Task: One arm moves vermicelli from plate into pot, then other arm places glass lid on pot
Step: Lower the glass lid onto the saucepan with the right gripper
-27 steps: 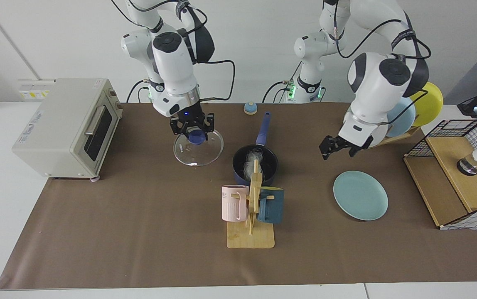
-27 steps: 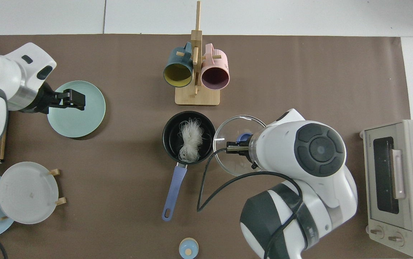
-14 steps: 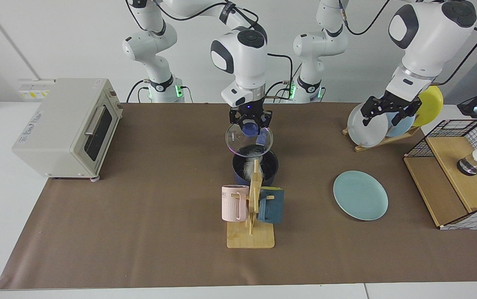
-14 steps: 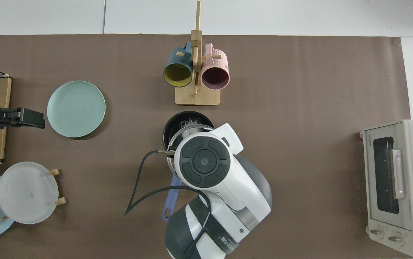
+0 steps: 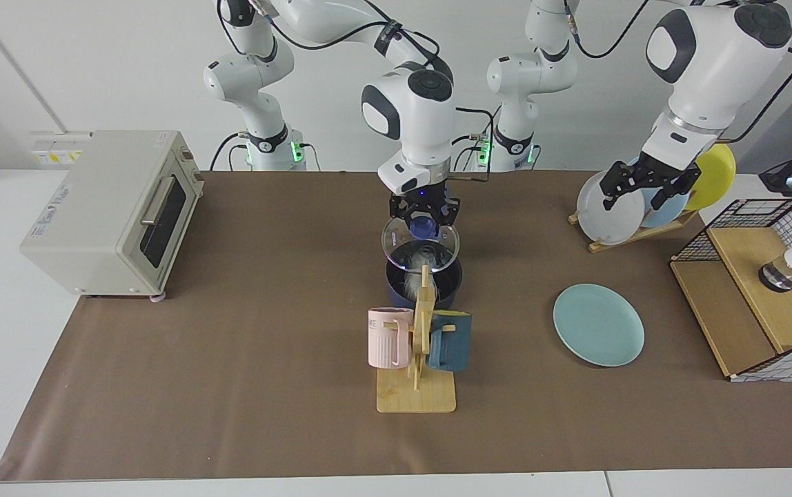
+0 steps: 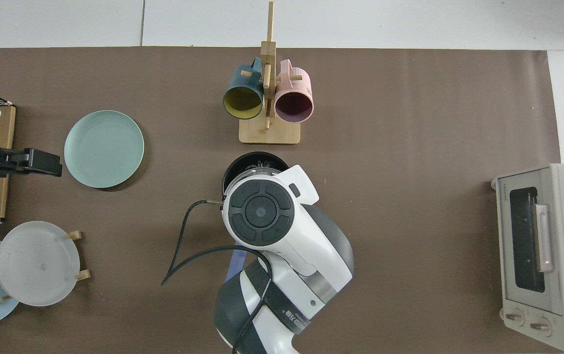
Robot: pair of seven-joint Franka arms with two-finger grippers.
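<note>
The dark navy pot [image 5: 446,281] stands mid-table with white vermicelli [image 5: 412,266] inside. My right gripper [image 5: 423,222] is shut on the blue knob of the glass lid [image 5: 420,247], which hangs slightly tilted just over the pot's rim; I cannot tell whether they touch. In the top view the right arm's wrist covers most of the pot [image 6: 242,163] and hides the lid's knob. The teal plate [image 5: 598,324] lies bare [image 6: 104,148]. My left gripper [image 5: 643,185] hangs open and raised in front of the plate rack, off the plate's edge [image 6: 41,163].
A wooden mug stand [image 5: 415,386] with a pink mug and a teal mug stands just in front of the pot. A toaster oven [image 5: 110,207] sits at one end, a plate rack [image 5: 634,231] and a wire-and-wood box [image 5: 761,304] at the other.
My right arm carried the lid over the pot and has now lowered it closer. My left arm rose from the plate to the rack and stays there.
</note>
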